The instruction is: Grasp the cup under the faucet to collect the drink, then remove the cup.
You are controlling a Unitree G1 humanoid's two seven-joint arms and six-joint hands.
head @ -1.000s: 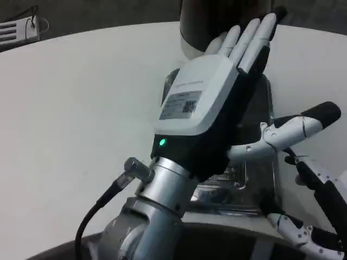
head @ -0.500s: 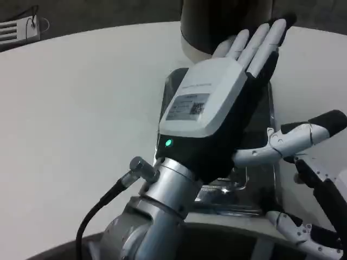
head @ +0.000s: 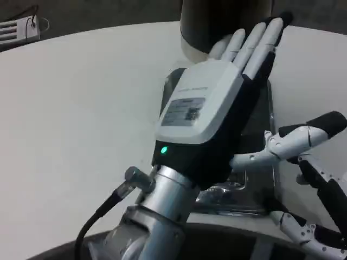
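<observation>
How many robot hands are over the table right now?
2. The left hand is flat over the metal drip tray, fingers toward the dark dispenser; the right hand is at the right edge.

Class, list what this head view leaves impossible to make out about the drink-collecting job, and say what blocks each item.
- The cup: no cup can be made out; the left hand covers the shiny metal drip tray.
- The faucet: the dark cylindrical dispenser is cut off by the top edge.
- The right hand: cut off by the right edge, so its hold is unclear.
</observation>
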